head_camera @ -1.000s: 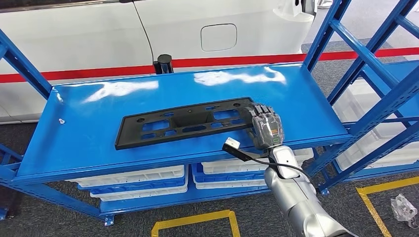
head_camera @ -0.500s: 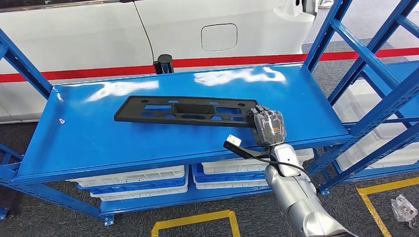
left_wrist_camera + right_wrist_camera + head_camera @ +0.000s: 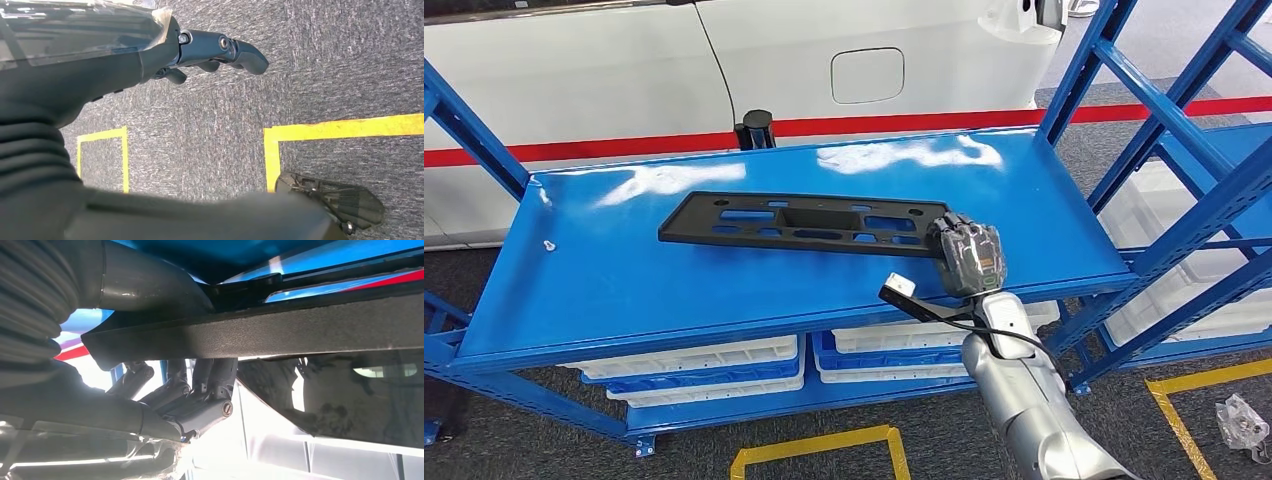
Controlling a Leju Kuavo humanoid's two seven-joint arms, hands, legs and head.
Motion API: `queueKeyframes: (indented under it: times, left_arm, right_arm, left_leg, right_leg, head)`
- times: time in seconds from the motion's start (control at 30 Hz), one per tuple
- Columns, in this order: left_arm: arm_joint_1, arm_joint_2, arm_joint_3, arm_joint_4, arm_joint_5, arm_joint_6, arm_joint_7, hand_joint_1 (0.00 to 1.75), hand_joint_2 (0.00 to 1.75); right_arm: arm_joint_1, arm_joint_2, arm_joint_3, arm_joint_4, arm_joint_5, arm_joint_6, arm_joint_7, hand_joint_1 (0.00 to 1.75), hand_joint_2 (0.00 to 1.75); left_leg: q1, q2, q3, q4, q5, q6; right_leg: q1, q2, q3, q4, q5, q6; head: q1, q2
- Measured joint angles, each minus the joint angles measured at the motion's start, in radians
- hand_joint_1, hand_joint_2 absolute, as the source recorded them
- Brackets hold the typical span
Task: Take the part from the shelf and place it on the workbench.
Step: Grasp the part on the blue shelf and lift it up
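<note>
From my head view the part (image 3: pixel 809 224), a long black slotted bracket, runs crosswise over the blue shelf (image 3: pixel 674 290), its long axis reaching from my right robot hand (image 3: pixel 969 255) out toward the shelf's far left. The right robot hand clamps the end nearest it; my right wrist view shows the thumb on one face and the darker fingers (image 3: pixel 200 385) curled against the other. Whether the far end touches the shelf or floats above it, I cannot tell. My left robot hand (image 3: pixel 210 50) hangs over grey carpet with yellow tape lines (image 3: pixel 325 130), fingers open, holding nothing.
</note>
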Motion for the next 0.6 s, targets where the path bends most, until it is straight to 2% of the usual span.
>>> queueKeyframes:
  times: [0.23,0.37,0.47,0.53,0.6]
  left_arm:
    - [0.000,0.001,0.000,0.000,-0.011,0.004,0.000,0.00,1.75]
    - [0.000,0.002,0.000,0.000,-0.011,0.015,-0.002,0.00,1.75]
    - [0.000,0.002,0.000,0.000,-0.005,0.020,0.011,0.00,1.75]
    - [0.000,0.003,0.000,0.000,0.003,0.021,0.024,0.00,1.75]
    - [-0.001,0.003,0.002,0.000,0.010,0.023,0.034,0.00,1.75]
  right_arm:
    - [0.015,0.003,-0.033,-0.026,-0.013,0.000,-0.022,1.75,1.75]
    - [0.019,0.009,-0.063,-0.035,-0.111,0.000,-0.087,1.75,1.75]
    - [0.017,0.022,-0.105,-0.034,-0.334,0.031,-0.211,1.75,1.75]
    - [0.018,0.036,-0.134,-0.045,-0.562,0.098,-0.310,1.75,1.75]
    - [0.035,0.046,-0.147,-0.091,-0.769,0.199,-0.361,1.75,1.75]
  left_leg:
    - [0.000,0.000,0.000,0.000,0.000,0.000]
    - [0.000,-0.001,0.000,0.000,0.000,0.000]
    - [0.000,-0.001,0.000,0.000,0.000,0.000]
    - [0.000,-0.001,0.000,0.000,0.000,0.000]
    - [0.000,-0.002,0.000,0.000,0.000,0.000]
  right_leg:
    - [0.000,0.000,0.000,0.000,0.000,0.001]
    - [0.000,0.000,0.000,0.000,-0.001,0.001]
    - [0.000,0.000,0.000,0.000,-0.001,0.001]
    - [0.000,0.000,0.000,0.000,-0.001,0.001]
    - [0.000,-0.001,0.000,0.000,-0.001,0.001]
  head:
    - [0.000,0.000]
    - [0.000,0.000]
    - [0.000,0.000]
    - [0.000,0.000]
    - [0.000,0.000]
